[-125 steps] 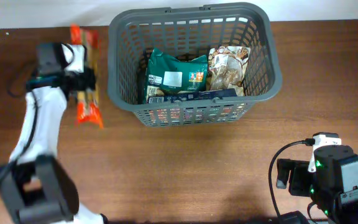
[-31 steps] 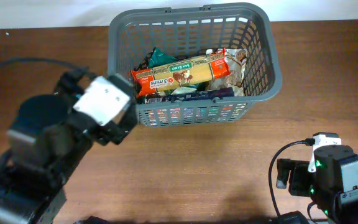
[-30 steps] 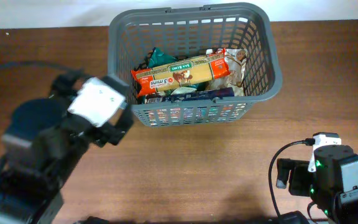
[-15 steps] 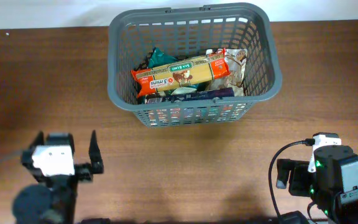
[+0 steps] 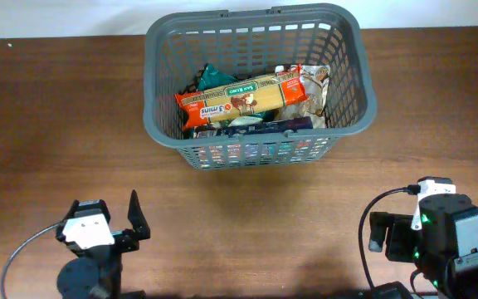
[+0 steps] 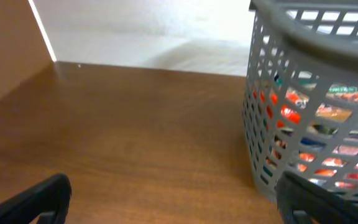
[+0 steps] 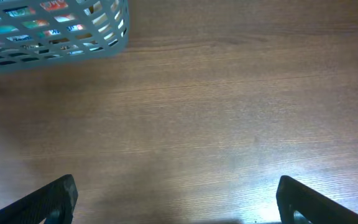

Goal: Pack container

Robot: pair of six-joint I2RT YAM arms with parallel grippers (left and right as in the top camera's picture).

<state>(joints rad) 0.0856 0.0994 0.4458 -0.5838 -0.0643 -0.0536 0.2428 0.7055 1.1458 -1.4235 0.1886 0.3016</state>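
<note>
1 container (image 5: 150,91) at far-centre tabletop (image 5: 56,124), overhead shows 4 items inside, orange packet (image 5: 247,98) atop green bag (image 5: 214,76), tan bag (image 5: 315,79), dark box (image 5: 276,126), wrist cams show only lattice wall w/ colours thru slots, left gripper (image 6: 179,208) jaws wide, empty, right gripper (image 7: 179,208) jaws wide, empty

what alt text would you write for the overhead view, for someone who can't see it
A dark grey slotted container sits at the far middle of a brown wooden table, with a long orange packet lying across other snack bags inside. The left arm and right arm sit at the near corners, apart from it.
</note>
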